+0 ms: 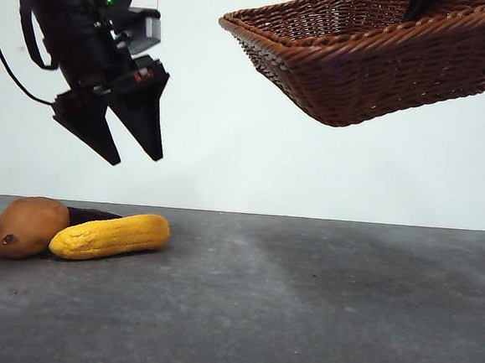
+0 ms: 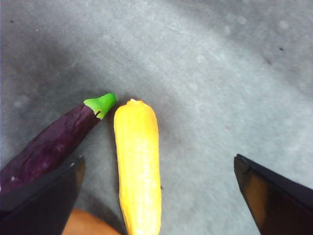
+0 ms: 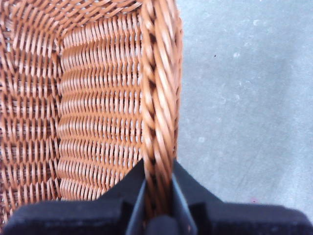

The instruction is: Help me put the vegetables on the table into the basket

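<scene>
While right gripper (image 3: 159, 196) pinches lifted basket (image 1: 378, 66) rim, left gripper (image 1: 131, 152) spread above corn (image 1: 110, 236)

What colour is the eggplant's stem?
Bright green stem on the purple eggplant, clearest in the left wrist view.

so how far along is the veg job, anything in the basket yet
Nothing is in yet. The right gripper holds the reddish-brown woven wicker basket by its rim, in the air. The open left gripper hovers over the yellow corn cob. Orange-brown potato and dark purple eggplant also lie on the grey table.
</scene>
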{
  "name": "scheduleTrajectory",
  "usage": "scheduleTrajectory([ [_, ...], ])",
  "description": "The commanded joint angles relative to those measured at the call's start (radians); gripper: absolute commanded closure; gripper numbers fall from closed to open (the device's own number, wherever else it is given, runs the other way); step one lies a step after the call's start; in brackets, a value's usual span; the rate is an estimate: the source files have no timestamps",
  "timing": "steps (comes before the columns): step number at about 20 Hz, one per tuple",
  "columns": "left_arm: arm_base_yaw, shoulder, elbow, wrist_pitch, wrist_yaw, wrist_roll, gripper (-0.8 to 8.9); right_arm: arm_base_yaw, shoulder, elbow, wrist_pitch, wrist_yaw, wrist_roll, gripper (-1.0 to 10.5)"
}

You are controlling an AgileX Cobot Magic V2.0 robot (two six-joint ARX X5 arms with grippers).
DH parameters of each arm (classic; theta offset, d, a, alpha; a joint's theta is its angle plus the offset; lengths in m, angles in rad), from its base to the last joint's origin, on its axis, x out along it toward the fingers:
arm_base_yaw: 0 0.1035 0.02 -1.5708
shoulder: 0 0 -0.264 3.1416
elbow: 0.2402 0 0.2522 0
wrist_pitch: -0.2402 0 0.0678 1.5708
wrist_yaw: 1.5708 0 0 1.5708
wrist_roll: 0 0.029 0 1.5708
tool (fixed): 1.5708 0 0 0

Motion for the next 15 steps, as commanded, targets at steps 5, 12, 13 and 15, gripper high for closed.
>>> scheduleTrajectory([
  [5, -0.003, 0.107, 0.000, 0.005, -0.048, 0.014, 2.45, 0.000, -0.005, 0.005, 0.015, -0.010, -0.004, 9.6],
  [12, -0.011, 0.183, 0.000, 0.036, -0.079, 0.008, 2.52, 0.000, -0.005, 0.005, 0.023, -0.006, -0.005, 9.6],
  [13, -0.013, 0.191, 0.000, 0.039, -0.079, 0.008, 2.52, 0.000, -0.005, 0.005, 0.023, -0.007, -0.005, 9.6],
  [15, -0.014, 0.212, 0.000, 0.050, -0.084, -0.014, 2.52, 0.000, -0.005, 0.005, 0.023, -0.006, -0.008, 9.6],
])
